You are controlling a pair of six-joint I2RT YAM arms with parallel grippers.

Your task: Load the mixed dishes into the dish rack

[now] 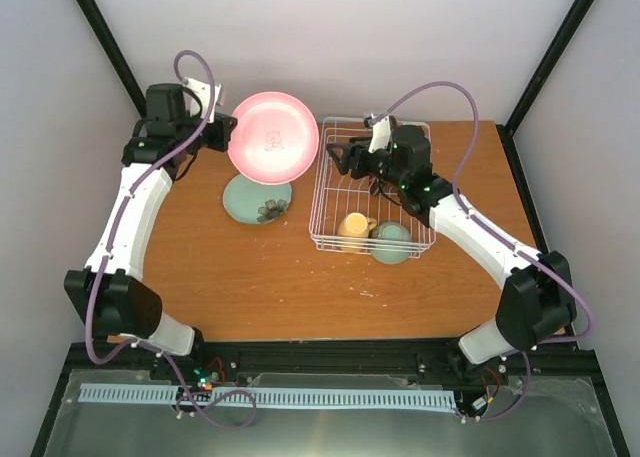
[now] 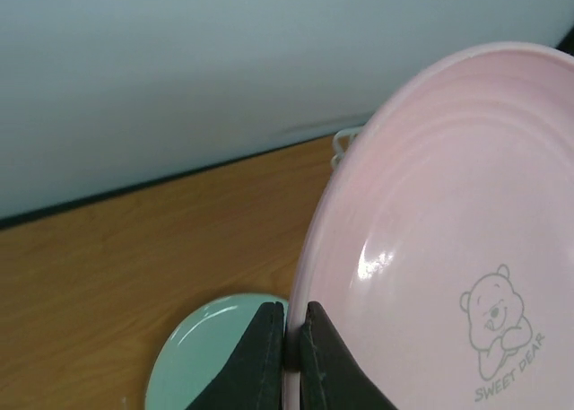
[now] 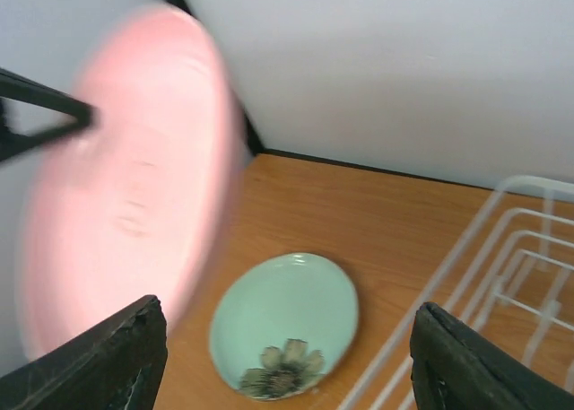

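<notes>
Presently: one pink plate [image 1: 274, 137], upper centre, clamped at its rim by left gripper [image 2: 291, 356]; one mint plate [image 1: 257, 199] below it; one mug [image 1: 353, 227], one bowl [image 1: 391, 240] in rack [image 1: 330, 167]; right gripper [image 3: 287, 329] spread wide, empty.

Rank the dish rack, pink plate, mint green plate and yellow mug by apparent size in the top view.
1. dish rack
2. pink plate, held up nearer the camera, so its lead over the next is unsure
3. mint green plate, partly covered by the pink one
4. yellow mug
</notes>
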